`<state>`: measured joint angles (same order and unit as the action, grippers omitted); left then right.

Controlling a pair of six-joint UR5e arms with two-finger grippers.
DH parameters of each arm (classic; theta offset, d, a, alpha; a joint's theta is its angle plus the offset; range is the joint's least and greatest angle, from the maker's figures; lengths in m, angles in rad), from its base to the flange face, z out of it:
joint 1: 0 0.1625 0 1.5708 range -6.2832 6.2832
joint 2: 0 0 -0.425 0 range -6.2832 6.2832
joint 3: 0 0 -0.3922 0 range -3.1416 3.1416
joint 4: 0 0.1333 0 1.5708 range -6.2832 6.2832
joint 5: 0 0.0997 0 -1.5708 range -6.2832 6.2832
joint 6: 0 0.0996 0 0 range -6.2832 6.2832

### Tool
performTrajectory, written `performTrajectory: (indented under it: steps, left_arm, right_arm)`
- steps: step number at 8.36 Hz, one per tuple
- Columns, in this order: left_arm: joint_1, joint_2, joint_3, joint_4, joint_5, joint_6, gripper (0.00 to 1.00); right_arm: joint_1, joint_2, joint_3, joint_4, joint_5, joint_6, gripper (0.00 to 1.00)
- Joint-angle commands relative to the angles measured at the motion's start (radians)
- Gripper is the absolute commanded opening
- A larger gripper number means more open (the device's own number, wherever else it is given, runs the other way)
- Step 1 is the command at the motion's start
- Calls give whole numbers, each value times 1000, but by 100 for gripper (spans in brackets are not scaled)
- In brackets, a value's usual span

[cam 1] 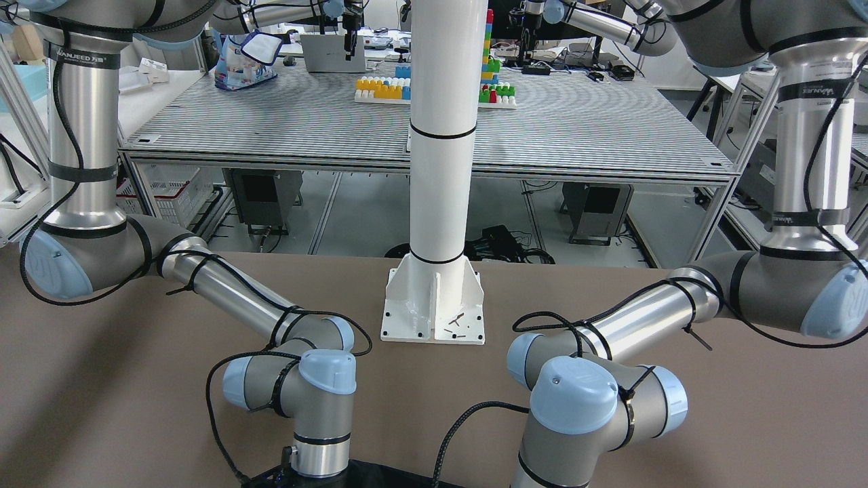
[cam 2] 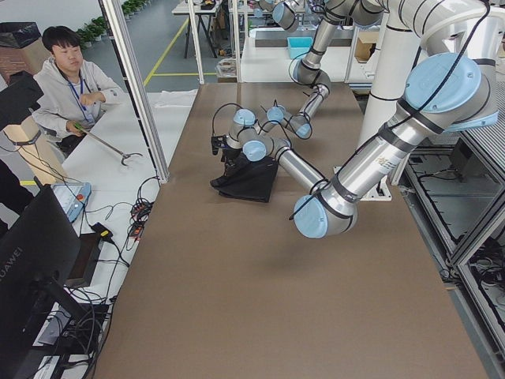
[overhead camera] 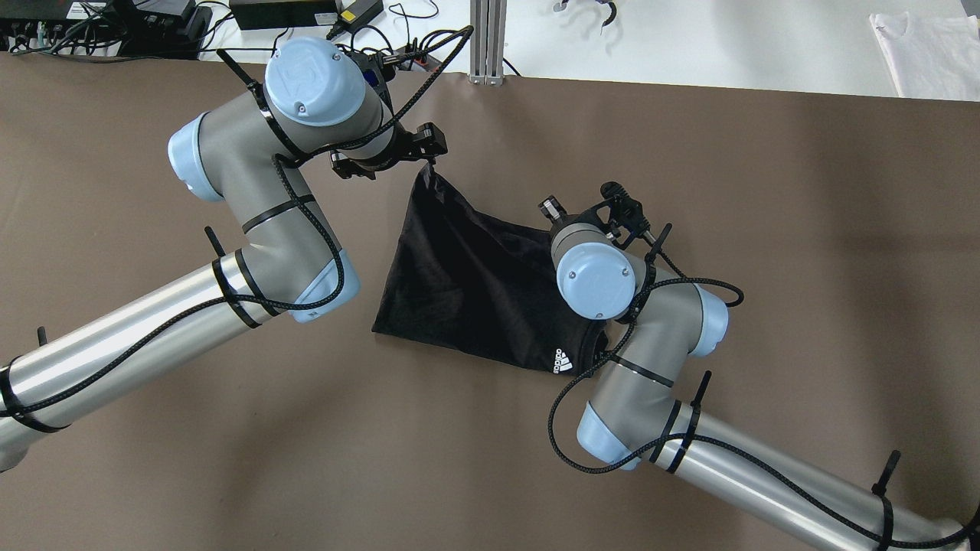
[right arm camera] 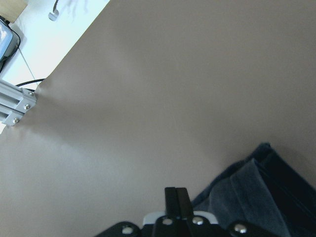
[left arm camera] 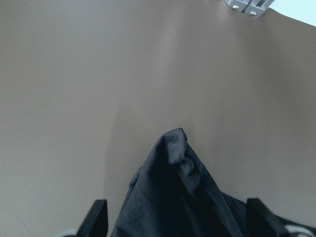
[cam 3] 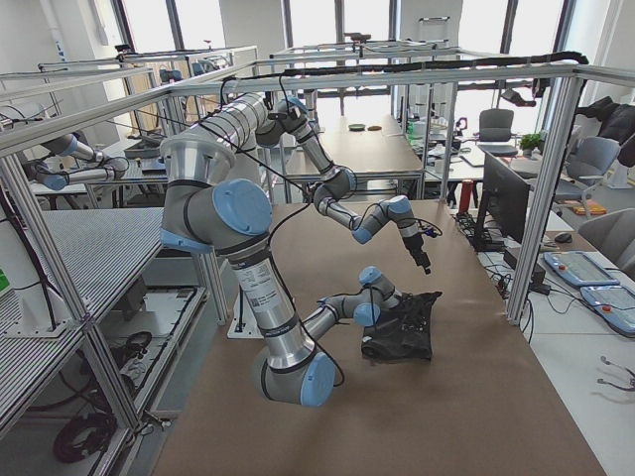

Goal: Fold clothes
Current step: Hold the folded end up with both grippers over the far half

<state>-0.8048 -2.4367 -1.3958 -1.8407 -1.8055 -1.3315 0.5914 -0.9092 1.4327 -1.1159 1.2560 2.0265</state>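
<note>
Left arm (overhead camera: 256,222) bent, jaws open over clothes (overhead camera: 475,283)

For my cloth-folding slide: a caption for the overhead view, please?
Left gripper open at one corner of the black cloth, right gripper shut beside it, on a brown table.

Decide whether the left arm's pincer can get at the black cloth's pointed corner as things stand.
Probably yes: the left pincer is open over that corner of the black cloth, and nothing lies between them.

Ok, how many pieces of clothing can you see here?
2. A black one lies on the brown table; a white one sits on the white surface beyond its far right corner. Others may be hidden.
</note>
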Motion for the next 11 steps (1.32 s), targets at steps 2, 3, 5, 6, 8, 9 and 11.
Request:
performTrajectory:
  steps: [2, 3, 5, 6, 8, 9, 11]
  left_arm:
    - [-1, 1, 0, 0, 0, 0, 100]
    - [-1, 2, 1, 0, 2, 0, 100]
    - [1, 14, 0, 0, 3, 0, 100]
    - [1, 18, 0, -2, 6, 0, 100]
    - [3, 21, 0, -2, 8, -6, 100]
    - [3, 21, 1, -2, 8, -5, 100]
    - [3, 31, 1, -12, 8, -5, 100]
  right_arm:
    - [73, 33, -179, 143, 43, -174, 0]
    - [73, 42, -170, 140, 90, -228, 50]
    - [73, 49, -82, 93, 170, -281, 90]
    - [73, 46, -45, 32, 174, -281, 90]
    - [62, 27, -37, 13, 174, -272, 90]
    - [53, 13, -38, 11, 174, -266, 89]
    - [16, 13, -38, -28, 174, -214, 84]
